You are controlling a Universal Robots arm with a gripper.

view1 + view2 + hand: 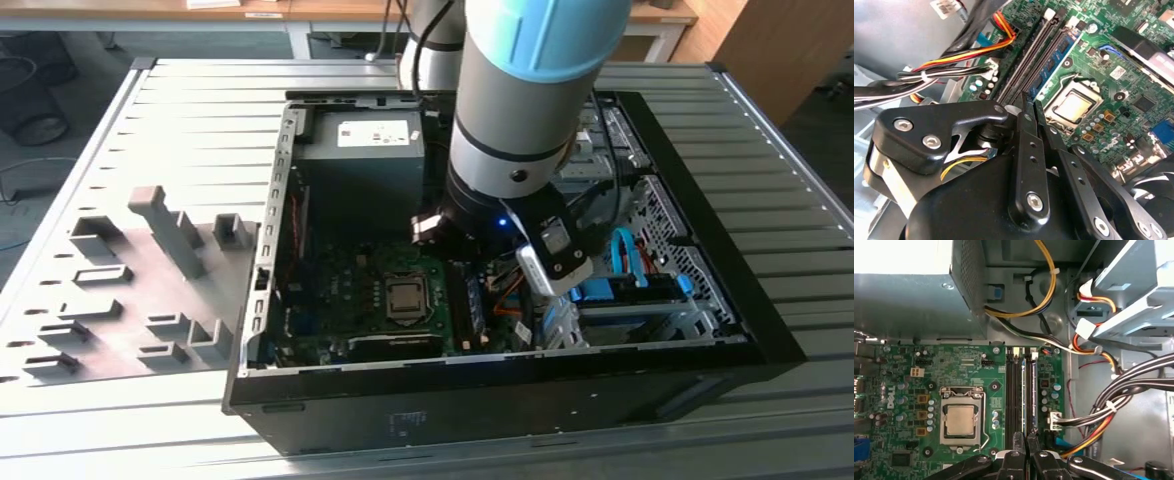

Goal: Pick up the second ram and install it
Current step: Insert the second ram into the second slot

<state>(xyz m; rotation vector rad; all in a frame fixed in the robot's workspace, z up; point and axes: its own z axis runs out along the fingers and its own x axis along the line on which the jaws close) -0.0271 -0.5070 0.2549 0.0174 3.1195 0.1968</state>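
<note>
Inside case [747, 330]: seated ram [1024, 390] (upright).

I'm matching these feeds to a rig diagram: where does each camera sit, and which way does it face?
Exterior view: off the arm, above the table, looking down into the open computer case; the arm's wrist shows.
First wrist view: on the arm, facing the motherboard and ram slots; the gripper shows.
Second wrist view: on the arm, behind the gripper, looking obliquely along the slots.
All three share the processor socket.
</note>
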